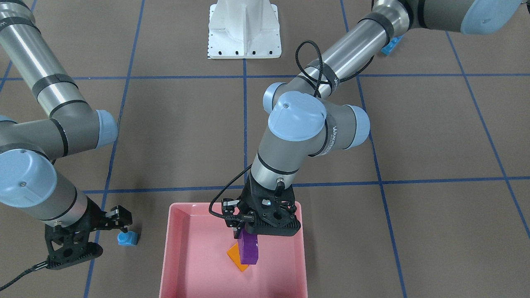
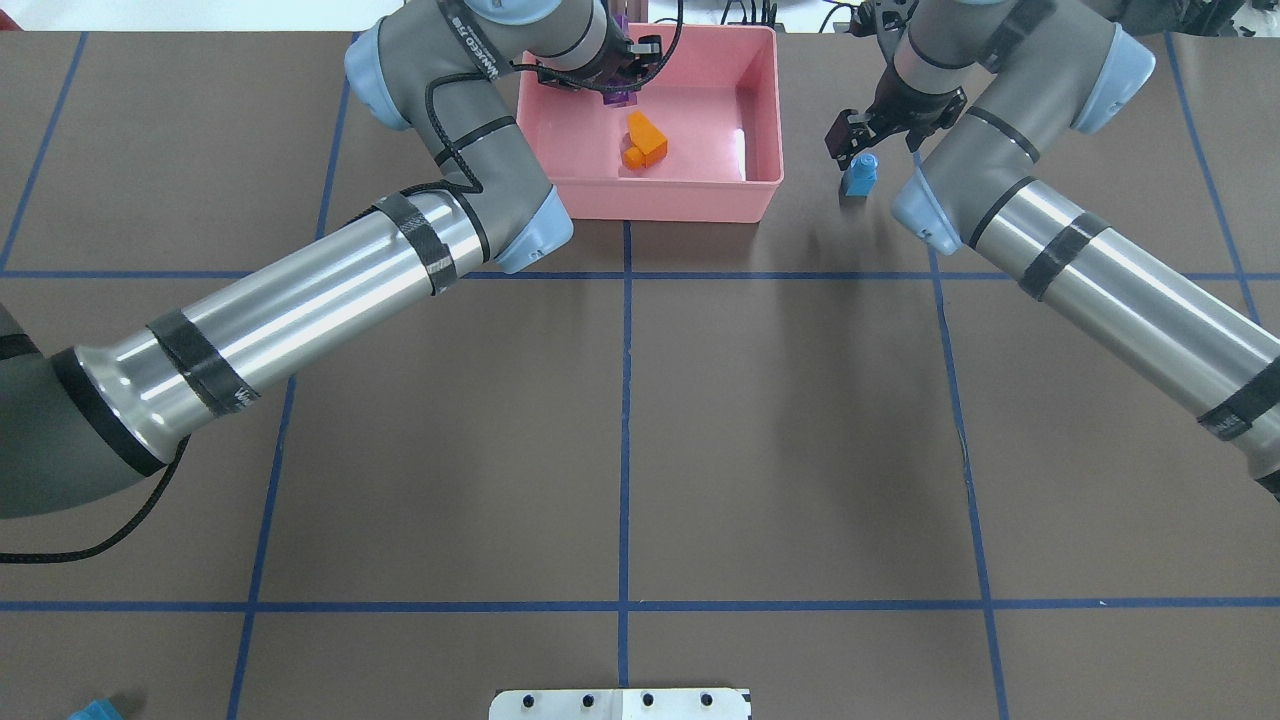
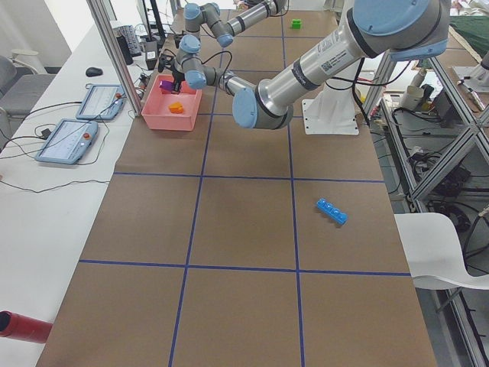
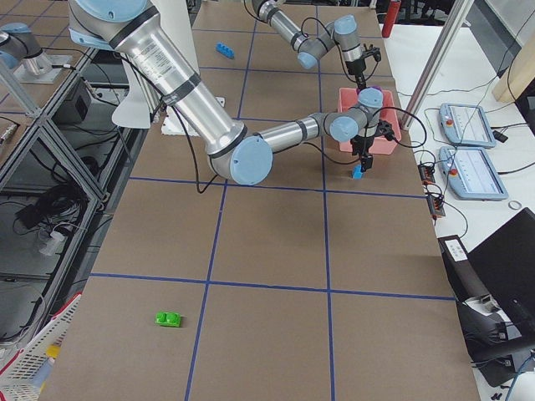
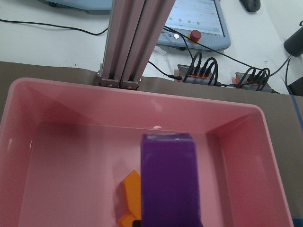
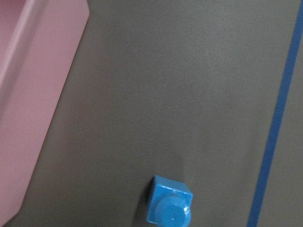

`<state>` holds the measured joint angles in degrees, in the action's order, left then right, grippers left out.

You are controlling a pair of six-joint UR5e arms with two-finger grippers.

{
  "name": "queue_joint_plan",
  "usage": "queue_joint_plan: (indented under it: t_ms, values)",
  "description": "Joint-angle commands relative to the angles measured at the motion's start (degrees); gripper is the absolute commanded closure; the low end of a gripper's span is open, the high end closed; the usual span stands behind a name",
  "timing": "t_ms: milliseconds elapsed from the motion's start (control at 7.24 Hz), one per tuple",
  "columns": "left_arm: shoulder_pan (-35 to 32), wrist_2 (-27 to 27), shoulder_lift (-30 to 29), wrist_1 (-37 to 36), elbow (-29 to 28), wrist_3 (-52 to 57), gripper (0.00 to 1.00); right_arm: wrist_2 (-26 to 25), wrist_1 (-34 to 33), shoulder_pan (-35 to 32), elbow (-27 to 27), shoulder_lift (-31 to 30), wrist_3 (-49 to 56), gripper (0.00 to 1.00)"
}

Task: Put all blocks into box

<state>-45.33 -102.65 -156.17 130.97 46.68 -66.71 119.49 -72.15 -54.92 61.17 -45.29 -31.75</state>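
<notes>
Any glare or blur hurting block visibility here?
Overhead: white glare streak on the box floor, clear of the blocks. Left wrist: purple block very close, edges soft. Right wrist: blue cube slightly soft, low in frame. Front-facing: sharp, shadows soft.

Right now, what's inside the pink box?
An orange brick lies on the box floor; the left claw holds a purple brick above it. Floor beneath them is hidden.

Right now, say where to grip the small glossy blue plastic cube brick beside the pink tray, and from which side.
Probably from straight above: pinch the small blue cube brick by its flat side walls, below the stud. It stands upright, stud up, apart from the pink tray.
</notes>
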Motion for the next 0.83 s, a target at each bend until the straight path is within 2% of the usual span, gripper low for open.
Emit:
queue_joint_plan:
  t_ms: [0,276,414,552,690]
  values:
    - [0.3,1.5,-0.4,0.6,-1.8,0.0,1.0,-0.3,0.2,1.1,-3.6,2.1,-0.7,0.01]
    - [0.9,1.6,-0.9,0.6,-2.0,0.0,1.0,-3.5,1.0,1.7,-8.8,4.1,-0.7,0.04]
    - [0.9,1.8,-1.1,0.6,-2.4,0.0,0.62,-3.6,4.1,1.7,-11.6,4.1,-0.7,0.06]
    - [1.3,1.9,-1.2,0.6,-2.9,0.2,0.01,-3.6,5.0,1.7,-12.5,4.2,-0.8,0.15]
    - [1.2,1.9,-1.7,0.6,-2.8,0.2,0.0,-3.6,5.0,1.6,-12.5,4.1,-1.5,0.56]
